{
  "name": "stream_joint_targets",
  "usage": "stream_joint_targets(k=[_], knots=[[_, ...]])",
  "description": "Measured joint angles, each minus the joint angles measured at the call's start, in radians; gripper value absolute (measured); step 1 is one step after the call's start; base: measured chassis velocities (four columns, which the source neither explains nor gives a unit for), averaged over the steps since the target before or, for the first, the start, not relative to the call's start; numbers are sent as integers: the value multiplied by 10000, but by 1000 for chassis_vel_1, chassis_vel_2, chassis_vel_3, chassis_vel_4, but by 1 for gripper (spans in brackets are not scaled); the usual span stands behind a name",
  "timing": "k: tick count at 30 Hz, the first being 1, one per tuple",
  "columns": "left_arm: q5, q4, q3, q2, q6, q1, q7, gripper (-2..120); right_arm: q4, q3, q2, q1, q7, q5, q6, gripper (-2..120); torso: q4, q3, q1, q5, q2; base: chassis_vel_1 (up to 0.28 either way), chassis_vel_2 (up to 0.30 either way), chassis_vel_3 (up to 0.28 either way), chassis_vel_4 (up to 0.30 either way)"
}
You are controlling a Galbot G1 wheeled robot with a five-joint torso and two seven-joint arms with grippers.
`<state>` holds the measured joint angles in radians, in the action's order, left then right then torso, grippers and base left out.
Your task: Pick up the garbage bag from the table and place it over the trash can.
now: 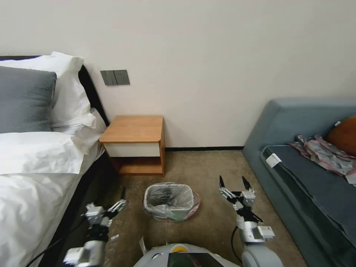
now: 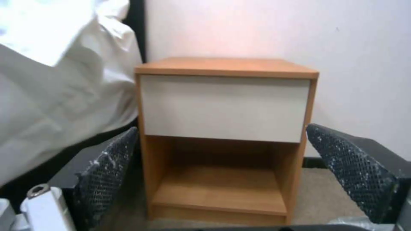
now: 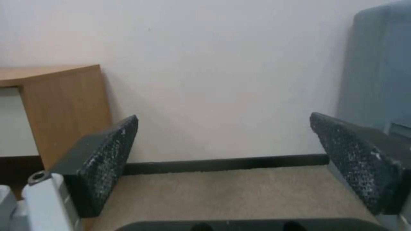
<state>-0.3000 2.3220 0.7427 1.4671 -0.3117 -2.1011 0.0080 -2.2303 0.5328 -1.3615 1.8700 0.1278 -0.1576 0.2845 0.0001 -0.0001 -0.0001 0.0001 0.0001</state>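
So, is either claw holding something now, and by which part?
Nothing is held. The left claw and the right claw are both open and empty; the garbage bag already lines the trash can.

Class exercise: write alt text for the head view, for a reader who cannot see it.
A garbage bag lines the trash can on the carpet before a bare-topped table; the open left gripper and right gripper flank it, empty.

No legible text or labels
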Motion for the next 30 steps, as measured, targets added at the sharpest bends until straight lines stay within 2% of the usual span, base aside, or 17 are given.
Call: stream_joint_targets(k=[4,10,30], knots=[[-456,436,23,0,-71,-505,3,100,-410,126,-207,639,32,48,401,100,-1,0,0,-1,0,0,0,0,0],[-513,825,-326,19,-106,-743,-48,100,-742,324,-465,1521,1,170,810,100,-4,-1,0,-3,0,0,0,0,0],[-494,848,-436,17,-19,-703,-122,100,-751,353,-486,1591,3,202,872,100,-1,0,0,-1,0,0,0,0,0]])
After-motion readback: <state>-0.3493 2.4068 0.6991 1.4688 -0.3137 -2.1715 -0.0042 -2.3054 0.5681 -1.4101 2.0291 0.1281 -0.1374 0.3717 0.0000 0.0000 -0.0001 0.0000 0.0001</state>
